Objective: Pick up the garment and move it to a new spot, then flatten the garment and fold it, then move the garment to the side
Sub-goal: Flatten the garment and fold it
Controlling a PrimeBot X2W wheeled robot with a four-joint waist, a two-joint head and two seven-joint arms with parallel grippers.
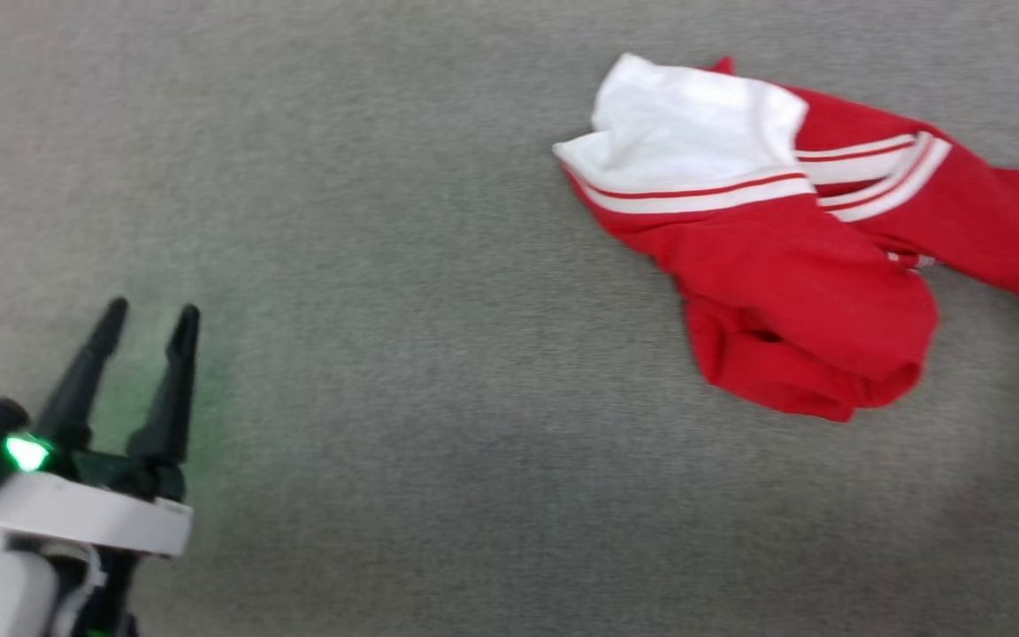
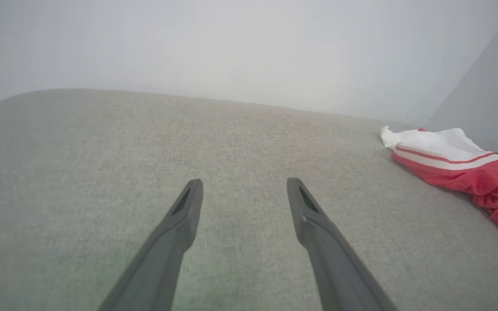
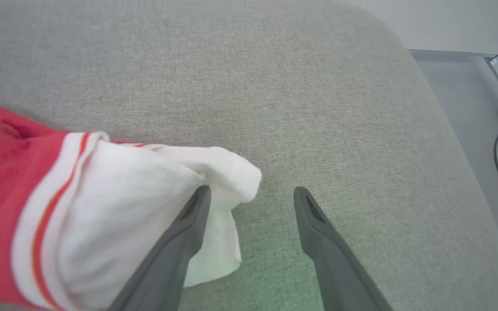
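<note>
The right gripper (image 3: pixel 251 194) gaped empty beside the white sleeve (image 3: pixel 145 203) of the garment (image 1: pixel 775 257) (left gripper (image 1: pixel 153 308) likewise, well apart), so flattening likely needed both gripping opposite corners

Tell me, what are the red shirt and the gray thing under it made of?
The shirt looks like soft, matte knit cloth, perhaps cotton: it lies limp in crumpled folds. The gray surface looks like matte woven upholstery fabric, with a fine speckled weave; its rounded edge hints at padding.
</note>
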